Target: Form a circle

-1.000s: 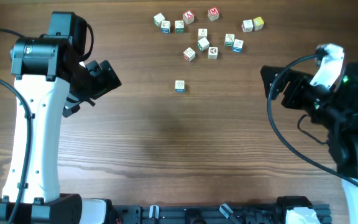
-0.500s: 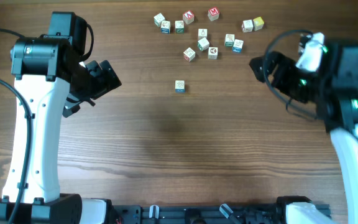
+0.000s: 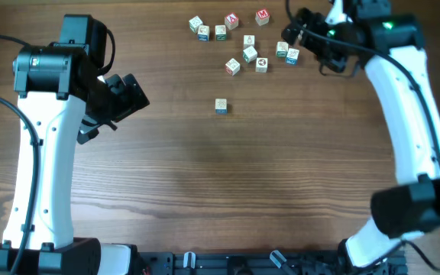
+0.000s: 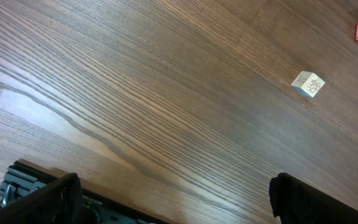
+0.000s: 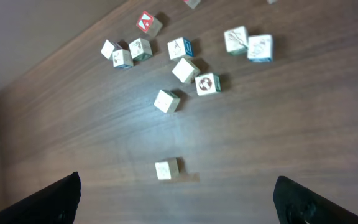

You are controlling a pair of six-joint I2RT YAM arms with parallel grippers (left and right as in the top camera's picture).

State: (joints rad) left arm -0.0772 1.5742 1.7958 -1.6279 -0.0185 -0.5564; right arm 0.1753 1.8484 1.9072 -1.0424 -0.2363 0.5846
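Letter cubes (image 3: 250, 54) scattered loosely at the counter's (image 3: 228, 183) far edge, lone cube (image 3: 221, 106) apart nearer the middle, left arm (image 3: 40, 153) off to the side, jaws open and empty, right arm (image 3: 403, 84) over the cluster's right end, jaws open, empty

White toy cubes (image 3: 250, 53) bearing coloured letters and pictures (one red-faced cube (image 3: 262, 14) at twelve o'clock) dot a brown, dark-streaked wood-grain table (image 3: 228, 183); the left arm (image 3: 40, 160) and right arm (image 3: 403, 84) are white with black joints.
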